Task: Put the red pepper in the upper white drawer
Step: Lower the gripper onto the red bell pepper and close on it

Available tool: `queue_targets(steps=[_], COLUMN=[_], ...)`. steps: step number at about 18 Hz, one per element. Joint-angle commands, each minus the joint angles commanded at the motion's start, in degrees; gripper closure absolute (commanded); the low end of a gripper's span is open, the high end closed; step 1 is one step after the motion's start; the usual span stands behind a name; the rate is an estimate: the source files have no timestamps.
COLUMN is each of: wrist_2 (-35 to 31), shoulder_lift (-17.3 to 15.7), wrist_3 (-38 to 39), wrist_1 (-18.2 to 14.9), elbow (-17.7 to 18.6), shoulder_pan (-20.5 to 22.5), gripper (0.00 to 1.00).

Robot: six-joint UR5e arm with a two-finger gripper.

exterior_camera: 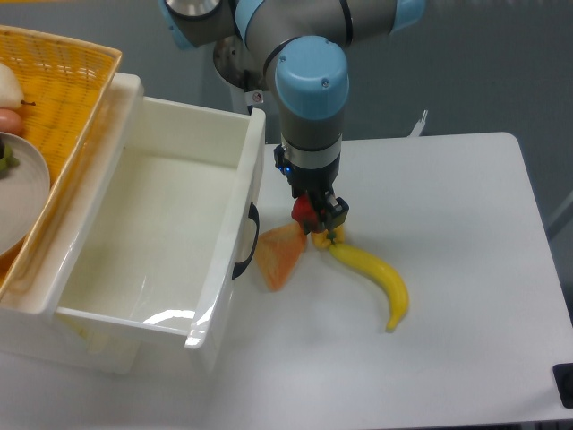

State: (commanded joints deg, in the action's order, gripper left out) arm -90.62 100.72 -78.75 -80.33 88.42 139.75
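One red pepper (305,209) shows, mostly hidden behind the one gripper (319,224) of the single arm. One banana (376,278), one yellow object and one orange wedge-shaped piece (279,254) lie on the one white bench (448,358). There is one white drawer (161,233) with one dark handle (246,242), one yellow woven basket (63,90), and one plate (22,193) inside that basket.

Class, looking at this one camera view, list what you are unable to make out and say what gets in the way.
1. The red pepper: mostly hidden by the gripper, so no full shape shows.
2. Whether the fingers close on the pepper: blocked by the gripper body.
3. The yellow object by the banana's upper end: partly hidden by the gripper.
4. The yellow basket and plate: cut off by the left edge.
5. The upper white drawer: its near wall hides part of the floor.
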Motion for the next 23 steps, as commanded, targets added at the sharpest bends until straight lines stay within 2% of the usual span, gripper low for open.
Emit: queue_targets(steps=[7, 12, 23], wrist_2=[0.35, 1.76, 2.81], shoulder_lift=[-0.53, -1.06, -1.5], wrist_3=[0.0, 0.0, 0.26], wrist_1=[-0.18, -1.58, -1.58], elbow=[-0.09, -0.53, -0.79], shoulder_pan=[0.7, 0.88, 2.02], gripper=[0.49, 0.49, 0.49])
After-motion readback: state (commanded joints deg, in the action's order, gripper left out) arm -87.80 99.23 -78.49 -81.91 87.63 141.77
